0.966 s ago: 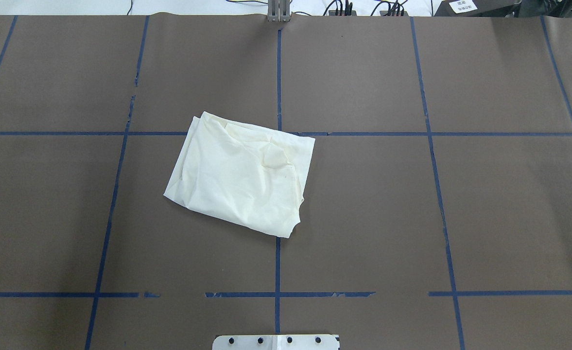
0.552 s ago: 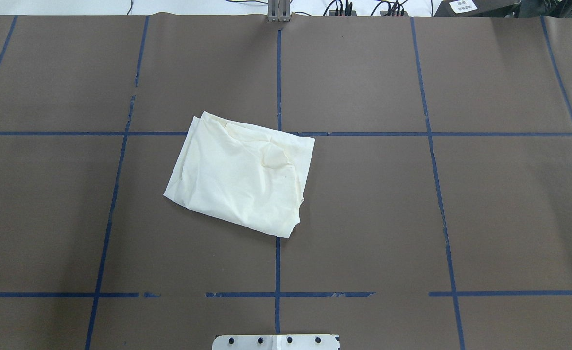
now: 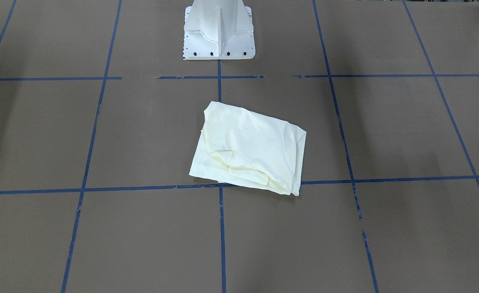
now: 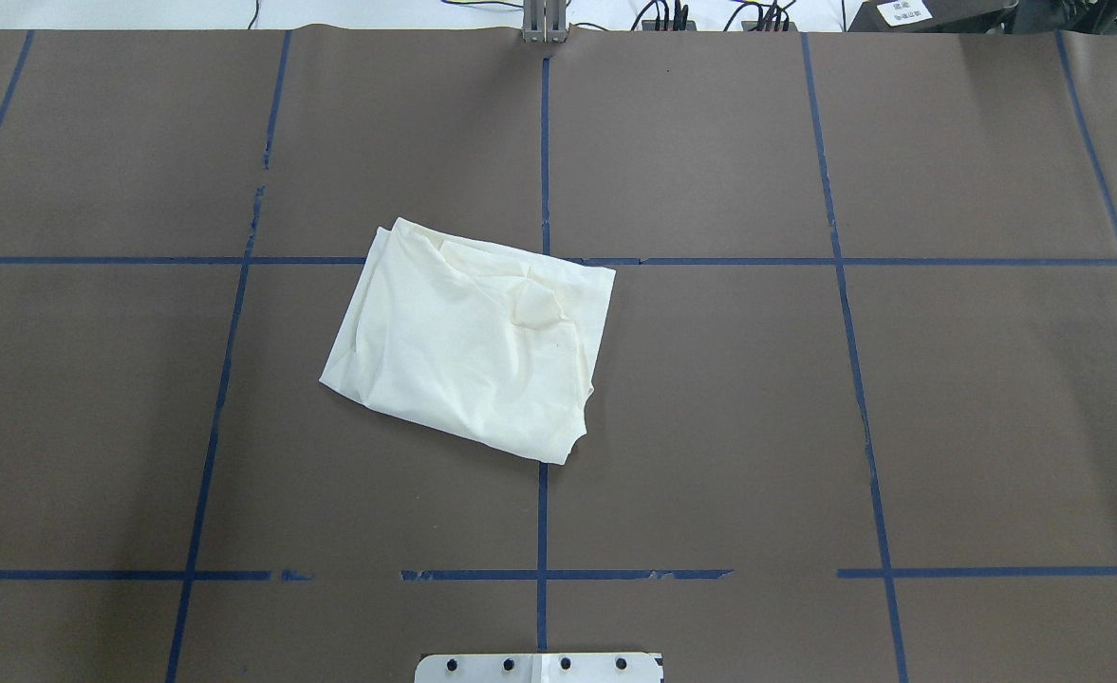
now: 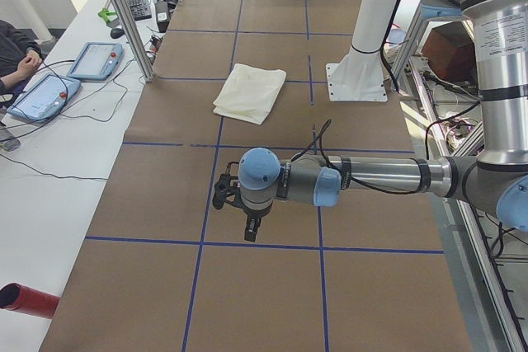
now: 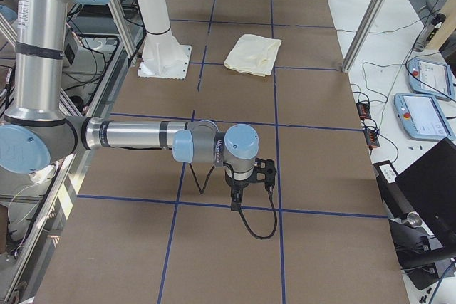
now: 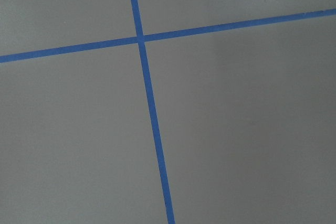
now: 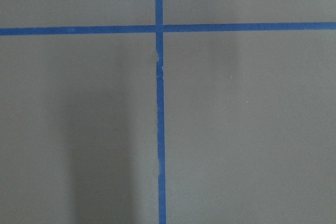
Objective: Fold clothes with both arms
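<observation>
1. Front view: the shirt (image 3: 249, 150) lies folded, plain side up, mid-worktop (image 3: 141, 134). It looks soft, light and limp.
2. Overhead: I judge its corners best for pinching, through all layers.
3. Left side view: the left claw (image 5: 250, 231) hangs well apart from the shirt; I cannot tell whether it is apart or together.
4. Right side view: the right claw (image 6: 236, 201) is the same, and again I cannot tell.

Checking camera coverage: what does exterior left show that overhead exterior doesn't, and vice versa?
Only exterior left: the left arm with its hand hanging over the table, away from the shirt; two tablets. Only overhead: the shirt's fold layers from straight above. Both: shirt, taped table, white base plate.
</observation>
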### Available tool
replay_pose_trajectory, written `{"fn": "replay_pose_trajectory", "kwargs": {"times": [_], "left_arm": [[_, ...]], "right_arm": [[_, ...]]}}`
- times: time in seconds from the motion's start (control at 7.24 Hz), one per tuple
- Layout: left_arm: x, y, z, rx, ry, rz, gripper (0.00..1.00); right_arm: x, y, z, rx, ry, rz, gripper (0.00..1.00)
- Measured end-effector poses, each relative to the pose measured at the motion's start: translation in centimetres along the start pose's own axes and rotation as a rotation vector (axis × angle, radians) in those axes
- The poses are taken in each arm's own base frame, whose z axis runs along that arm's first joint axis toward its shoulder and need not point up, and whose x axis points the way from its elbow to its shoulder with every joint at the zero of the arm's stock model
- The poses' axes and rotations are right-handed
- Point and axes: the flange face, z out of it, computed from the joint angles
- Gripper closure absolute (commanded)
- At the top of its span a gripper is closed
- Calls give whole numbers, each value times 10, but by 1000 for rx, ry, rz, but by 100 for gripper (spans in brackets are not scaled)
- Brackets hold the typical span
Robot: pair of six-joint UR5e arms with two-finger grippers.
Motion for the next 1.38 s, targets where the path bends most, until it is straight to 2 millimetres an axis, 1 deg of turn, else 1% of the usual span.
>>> {"fn": "replay_pose_trajectory", "kwargs": {"times": [0.55, 0.83, 1.38], "left_arm": [[-4, 1, 2, -6, -9, -5, 0], [-5, 1, 0, -4, -41, -1, 0], [-4, -1, -1, -1, -50, 3, 0]], "right_arm": [[-8, -1, -9, 18, -2, -17, 0], [-9, -2, -9, 19, -2, -18, 0], [-10, -2, -9, 17, -4, -17, 0]]}}
